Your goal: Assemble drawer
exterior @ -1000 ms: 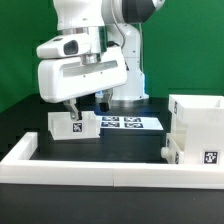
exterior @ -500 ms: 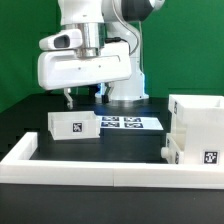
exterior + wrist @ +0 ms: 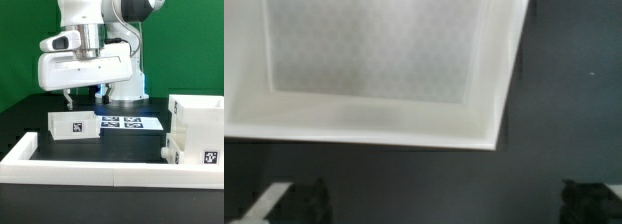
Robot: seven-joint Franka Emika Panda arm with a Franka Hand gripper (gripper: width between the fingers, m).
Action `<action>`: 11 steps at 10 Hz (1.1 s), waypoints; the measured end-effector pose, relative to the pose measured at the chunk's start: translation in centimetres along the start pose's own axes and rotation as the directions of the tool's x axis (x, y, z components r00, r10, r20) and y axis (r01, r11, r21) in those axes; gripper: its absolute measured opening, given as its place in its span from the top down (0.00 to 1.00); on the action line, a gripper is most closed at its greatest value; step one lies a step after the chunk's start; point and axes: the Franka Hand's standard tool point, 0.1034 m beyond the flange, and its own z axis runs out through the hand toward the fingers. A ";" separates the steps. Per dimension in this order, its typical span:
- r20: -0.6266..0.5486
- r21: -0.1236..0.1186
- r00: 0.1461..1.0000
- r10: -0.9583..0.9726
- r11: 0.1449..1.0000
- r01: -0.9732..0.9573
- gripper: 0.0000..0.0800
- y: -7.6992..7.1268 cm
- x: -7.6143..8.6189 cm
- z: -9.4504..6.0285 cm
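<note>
White plastic open-top tray is lying just beside the marker board, well apart from the tall white box housing. The two-finger gripper is hovering above it, fingers spread wide. If lowered off-centre, a fingertip would risk hitting a wall and shoving the tray askew.
</note>
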 end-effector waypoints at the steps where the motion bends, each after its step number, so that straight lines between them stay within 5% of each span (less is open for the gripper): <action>1: -0.006 -0.013 1.000 0.015 1.000 -0.015 0.19 -0.3 -0.7 0.4; 5: 0.000 -0.028 1.000 0.019 0.999 -0.019 0.19 -1.9 -3.6 2.2; 11: -0.015 -0.047 1.000 0.009 0.999 -0.009 0.19 -2.6 -5.0 5.4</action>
